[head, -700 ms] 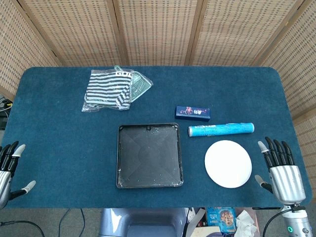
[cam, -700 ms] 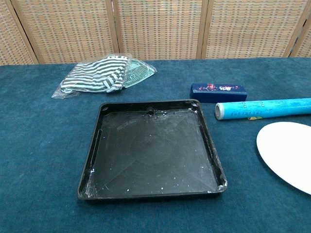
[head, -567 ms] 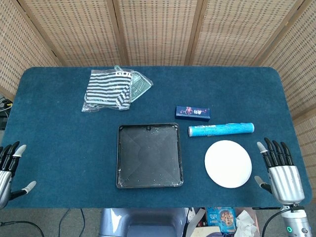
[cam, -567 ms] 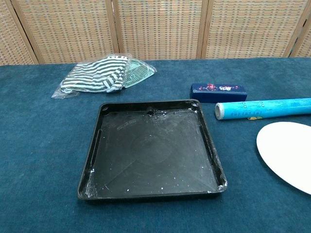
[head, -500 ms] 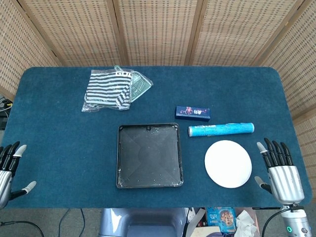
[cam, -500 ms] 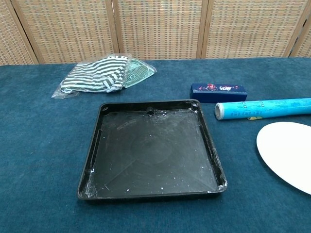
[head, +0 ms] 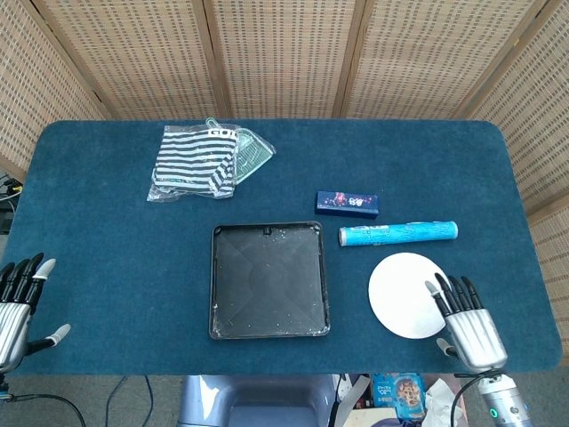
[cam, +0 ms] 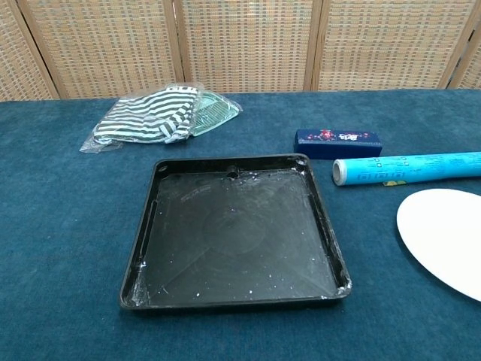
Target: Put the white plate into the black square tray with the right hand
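The white plate (head: 404, 294) (cam: 445, 237) lies flat on the blue table, to the right of the black square tray (head: 269, 280) (cam: 236, 229). The tray holds nothing but white specks. In the head view my right hand (head: 467, 326) is at the table's front edge by the plate's near right rim, fingers spread, their tips over the plate's edge, holding nothing. My left hand (head: 16, 311) hovers at the front left corner, open and empty. Neither hand shows in the chest view.
A light blue tube (head: 397, 234) (cam: 409, 168) lies just behind the plate, with a dark blue box (head: 347, 204) (cam: 338, 142) behind it. A striped bag (head: 197, 161) (cam: 154, 118) sits at the back left. A wicker screen stands behind the table.
My right hand has moved left and toward the front, from right of the plate to its near right rim. The left hand has shifted slightly. The plate and tray have not moved.
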Action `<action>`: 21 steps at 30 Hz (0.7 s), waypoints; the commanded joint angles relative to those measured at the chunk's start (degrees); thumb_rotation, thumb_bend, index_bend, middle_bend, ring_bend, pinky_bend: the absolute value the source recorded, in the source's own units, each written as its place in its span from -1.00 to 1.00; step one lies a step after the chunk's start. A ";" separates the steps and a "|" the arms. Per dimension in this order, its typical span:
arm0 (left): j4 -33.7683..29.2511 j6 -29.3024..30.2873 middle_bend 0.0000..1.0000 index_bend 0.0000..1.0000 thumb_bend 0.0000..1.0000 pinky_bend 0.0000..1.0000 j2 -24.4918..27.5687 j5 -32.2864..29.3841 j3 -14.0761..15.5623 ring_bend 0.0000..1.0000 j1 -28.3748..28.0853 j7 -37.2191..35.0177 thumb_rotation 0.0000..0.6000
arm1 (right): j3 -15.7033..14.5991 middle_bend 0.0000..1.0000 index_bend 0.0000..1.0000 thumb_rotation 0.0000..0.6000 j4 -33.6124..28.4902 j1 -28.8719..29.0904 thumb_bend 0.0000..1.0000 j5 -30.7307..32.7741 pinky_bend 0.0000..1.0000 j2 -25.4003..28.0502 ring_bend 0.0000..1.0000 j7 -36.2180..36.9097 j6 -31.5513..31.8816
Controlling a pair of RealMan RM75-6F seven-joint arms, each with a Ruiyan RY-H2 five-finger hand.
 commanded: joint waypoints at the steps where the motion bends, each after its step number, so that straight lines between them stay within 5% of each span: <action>1: -0.03 -0.45 -1.00 -1.00 -1.00 -1.00 -0.20 -0.42 -0.08 -1.00 -0.20 0.37 1.00 | -0.99 -1.00 -0.97 1.00 7.44 0.94 -1.00 -1.09 -1.00 -6.43 -1.00 -0.67 -1.71; 17: -0.25 -0.99 -1.00 -1.00 -1.00 -1.00 -0.07 -1.27 -0.21 -1.00 -0.37 0.12 1.00 | -0.62 -1.00 -0.76 1.00 14.19 3.00 -1.00 -0.15 -1.00 -14.19 -1.00 -1.95 -4.29; 21: -0.24 -1.21 -1.00 -1.00 -1.00 -1.00 -0.06 -1.47 -0.25 -1.00 -0.46 0.04 1.00 | -0.05 -1.00 -0.58 1.00 14.86 3.30 -0.77 0.44 -1.00 -15.06 -1.00 -2.46 -4.39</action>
